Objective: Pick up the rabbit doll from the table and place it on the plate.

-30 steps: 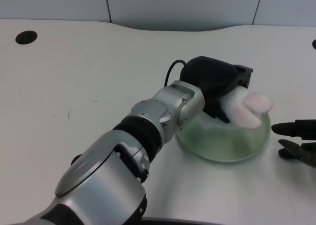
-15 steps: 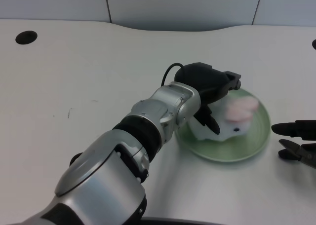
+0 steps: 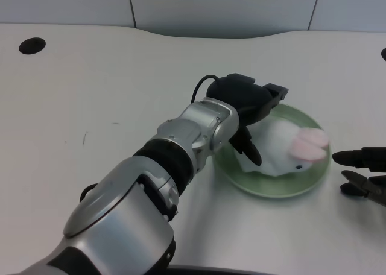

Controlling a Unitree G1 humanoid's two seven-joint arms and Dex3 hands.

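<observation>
View: head view, the only one; looks down at the table.

Doll: the white rabbit doll (image 3: 282,151) with pink ears lies on its side on the plate, right of centre in the frame; ears point toward the right rim.

Plate: pale green plate (image 3: 313,181), right of centre; the doll sits inside its rim, toward the upper right part.

Left hand: the left hand (image 3: 246,109) is just left of the doll, over the plate's left edge. Fingers are apart and hold nothing; one dark finger points down beside the doll's left flank, near or brushing it, contact cannot be told.

Left arm: the silver forearm (image 3: 193,133) runs from the lower left of the frame up to the hand; a black cable loops at the wrist.

Right hand: the right hand (image 3: 365,172) shows dark fingertips at the right edge, near the plate's right rim, apart from it.

Step in hand: release and retreat, judging by the doll at rest on the plate and the spread fingers.

How to do it well: lift the hand up and back toward the upper left, keeping the low finger off the doll's flank so the soft body is not dragged or rolled off the rim; avoid nudging the plate.

Task standing: placement looks done; only the withdrawal is left.

Surface: white table (image 3: 90,94), matte, with a dark round hole (image 3: 31,45) in the upper left and a faint mark at the left.

Room: grey panel wall (image 3: 223,6) along the top of the frame, with vertical seams.
</observation>
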